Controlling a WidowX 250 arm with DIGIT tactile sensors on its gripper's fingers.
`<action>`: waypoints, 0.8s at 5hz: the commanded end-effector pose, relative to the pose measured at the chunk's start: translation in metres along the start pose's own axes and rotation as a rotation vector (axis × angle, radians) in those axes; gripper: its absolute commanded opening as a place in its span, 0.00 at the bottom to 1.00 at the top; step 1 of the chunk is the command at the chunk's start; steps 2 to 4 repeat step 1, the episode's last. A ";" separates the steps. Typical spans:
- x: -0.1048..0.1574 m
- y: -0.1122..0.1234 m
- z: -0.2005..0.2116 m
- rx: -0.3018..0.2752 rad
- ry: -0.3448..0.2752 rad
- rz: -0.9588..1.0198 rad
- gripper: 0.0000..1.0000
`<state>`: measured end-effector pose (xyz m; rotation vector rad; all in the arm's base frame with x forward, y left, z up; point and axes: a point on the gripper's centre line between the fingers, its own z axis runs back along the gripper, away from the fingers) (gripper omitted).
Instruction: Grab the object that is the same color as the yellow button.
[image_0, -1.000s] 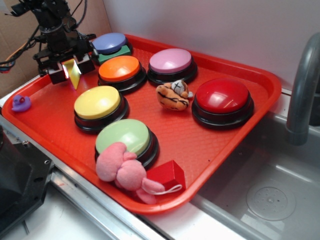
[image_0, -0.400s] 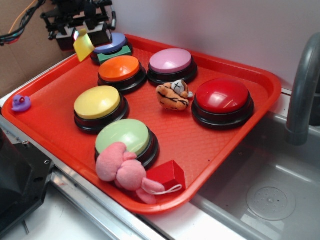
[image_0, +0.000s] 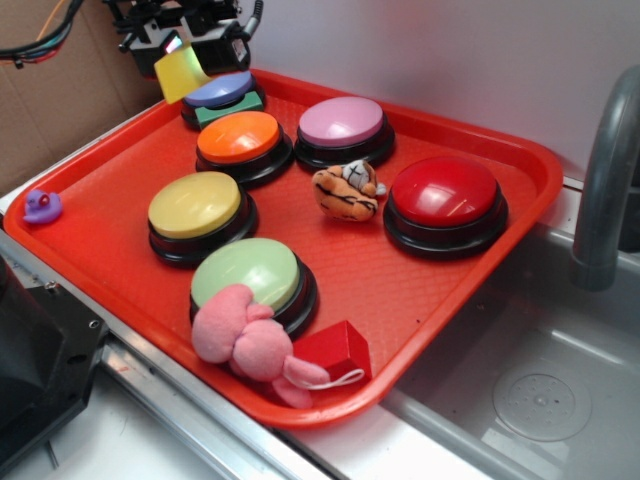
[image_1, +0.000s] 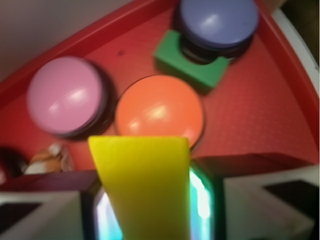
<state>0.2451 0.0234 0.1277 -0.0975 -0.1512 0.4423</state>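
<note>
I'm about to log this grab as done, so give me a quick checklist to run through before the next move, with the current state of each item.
1. Wedge held in the hand: ok; the wrist view shows it clamped between the fingers.
2. Wedge matches the yellow button in colour: ok.
3. Wedge clear of the tray: ok, it hangs above the back corner.
4. Grip centred: cannot tell; the wedge sits tilted in the exterior view.
5. Nothing else lifted: ok; the green block lies by the blue button.
</note>
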 end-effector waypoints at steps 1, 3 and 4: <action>-0.017 -0.011 0.011 -0.042 -0.063 -0.111 0.00; -0.017 -0.011 0.011 -0.042 -0.063 -0.111 0.00; -0.017 -0.011 0.011 -0.042 -0.063 -0.111 0.00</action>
